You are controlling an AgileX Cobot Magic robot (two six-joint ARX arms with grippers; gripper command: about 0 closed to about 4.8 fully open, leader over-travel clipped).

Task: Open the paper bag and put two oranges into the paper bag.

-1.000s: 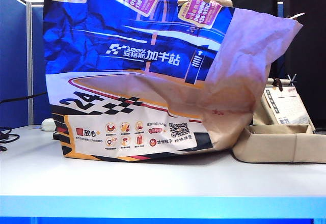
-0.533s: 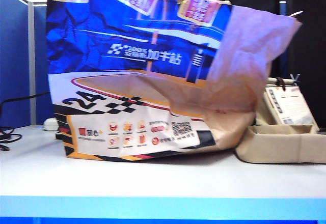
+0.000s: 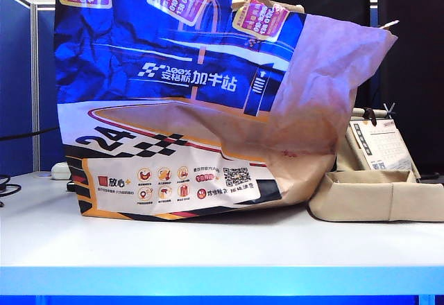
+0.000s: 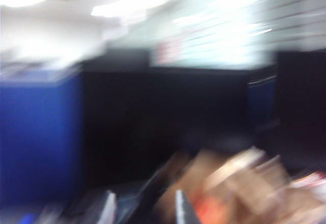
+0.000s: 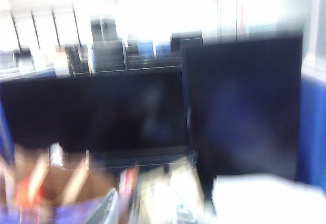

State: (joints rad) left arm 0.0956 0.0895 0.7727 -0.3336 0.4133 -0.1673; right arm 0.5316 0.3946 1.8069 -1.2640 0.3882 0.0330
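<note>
Blue partition panels are closing off the room behind a pale table [image 3: 208,242], and the paper bag [image 3: 180,97] is standing upright on it, filling most of the exterior view with its printed face toward me. Its mouth is running out of sight above, so I cannot tell how open it is, and only a blurred orange-red shape is showing in the bag from the wrist views; whether both oranges are inside is unclear. I would judge the task unconfirmed at best. Just beside the bag, on its plain brown side, a low beige fabric tray [image 3: 374,197] is sitting with a desk calendar [image 3: 378,145] behind it. Both wrist views are blurring badly: the left gripper [image 4: 145,211] and right gripper [image 5: 114,208] are hanging above the bag's crumpled rim, their openings unreadable, nothing visibly held.
</note>
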